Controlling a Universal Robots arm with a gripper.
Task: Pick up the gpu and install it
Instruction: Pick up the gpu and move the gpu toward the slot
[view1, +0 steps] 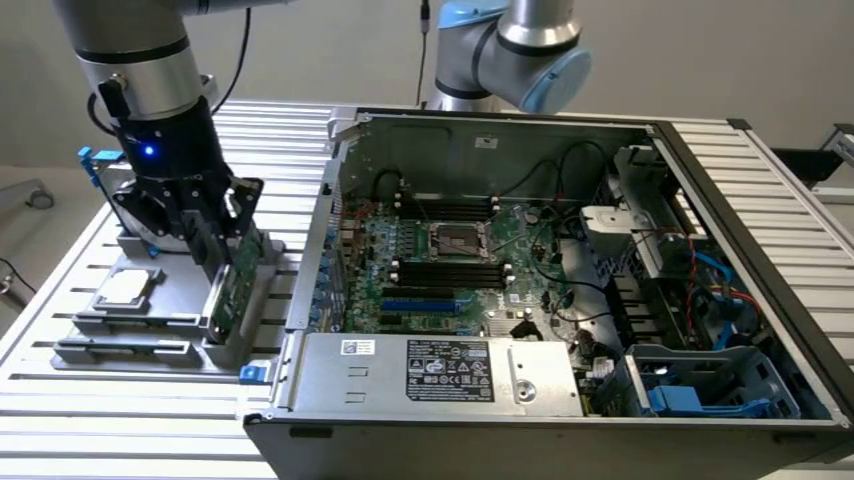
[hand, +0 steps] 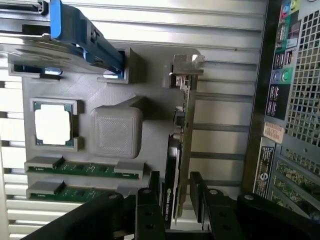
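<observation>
GPU (view1: 230, 290) stands on edge in 1 slot of the gray holder (hand: 115, 95), on the holder's side nearest the computer case (view1: 481, 125). Gripper (view1: 214, 245) sits over the card above the holder. Its 2 fingers (hand: 152, 200) are spread, 1 on each face, not clamped. Risk (judgement): the fingers appear to straddle 1 end of the card. Closing there could tilt it in the holder slot, so it binds on lifting or the board components get pinched.
</observation>
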